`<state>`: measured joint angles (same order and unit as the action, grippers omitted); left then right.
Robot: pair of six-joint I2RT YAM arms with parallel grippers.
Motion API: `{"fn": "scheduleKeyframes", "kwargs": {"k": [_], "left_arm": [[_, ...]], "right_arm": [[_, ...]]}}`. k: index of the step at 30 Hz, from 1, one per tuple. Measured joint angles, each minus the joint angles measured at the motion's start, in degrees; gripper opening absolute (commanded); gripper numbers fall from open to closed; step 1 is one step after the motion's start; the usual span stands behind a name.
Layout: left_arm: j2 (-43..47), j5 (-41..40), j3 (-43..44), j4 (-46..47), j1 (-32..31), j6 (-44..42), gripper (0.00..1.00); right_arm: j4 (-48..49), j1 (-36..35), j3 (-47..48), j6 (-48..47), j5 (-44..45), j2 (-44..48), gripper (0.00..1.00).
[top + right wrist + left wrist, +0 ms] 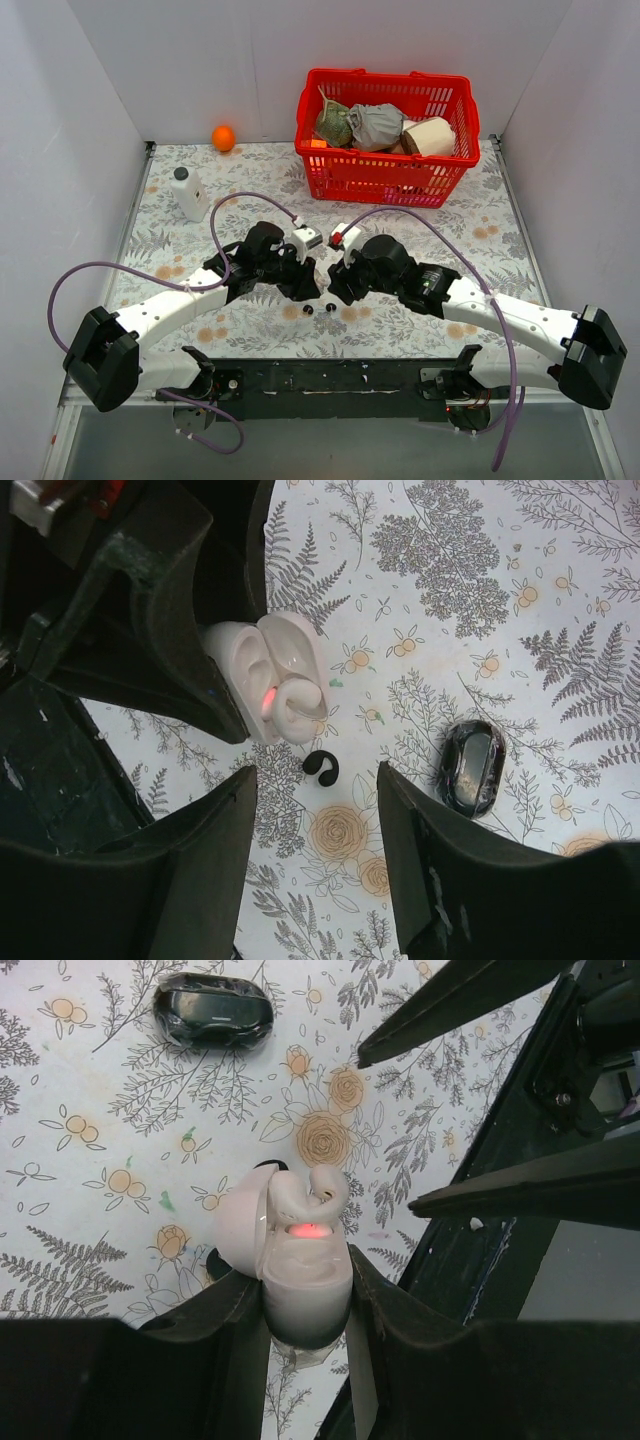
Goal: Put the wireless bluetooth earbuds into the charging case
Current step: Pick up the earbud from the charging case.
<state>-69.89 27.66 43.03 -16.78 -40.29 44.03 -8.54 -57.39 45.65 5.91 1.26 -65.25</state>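
Between left gripper's (305, 1300) jaws, pinched charging case (298, 1245); right gripper's (317, 780) jaws wide apart near earbud (320, 767)

No word, brand, number or label can be read in any of the views. The only sign that is seen is a small red light (308, 1228), which is lit inside the open white charging case (300, 1280), where the lid meets the body. The same light is also seen on the case in the right wrist view. No mark or symbol is made out beside it.
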Motion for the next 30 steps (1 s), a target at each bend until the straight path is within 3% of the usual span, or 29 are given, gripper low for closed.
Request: {"fn": "scheduleKeyframes", "kwargs": {"k": [12, 21, 27, 30], "left_arm": [[-1.0, 3.3, 1.1, -0.1, 0.0, -0.8, 0.00], [-1.6, 4.2, 1.6, -0.5, 0.0, -0.8, 0.00], [-1.6, 4.3, 1.6, -0.8, 0.1, -0.8, 0.00], [-1.6, 4.0, 1.6, -0.8, 0.2, -0.8, 0.00]], "right_arm": [[0.5, 0.0, 1.4, -2.9, -2.4, -2.6, 0.55], [1.1, 0.0, 2.9, -3.4, -2.9, -5.7, 0.44], [1.1, 0.0, 3.0, -3.3, -2.8, -6.4, 0.29], [1.0, 0.0, 3.2, -3.3, -3.0, -6.5, 0.17]]}}
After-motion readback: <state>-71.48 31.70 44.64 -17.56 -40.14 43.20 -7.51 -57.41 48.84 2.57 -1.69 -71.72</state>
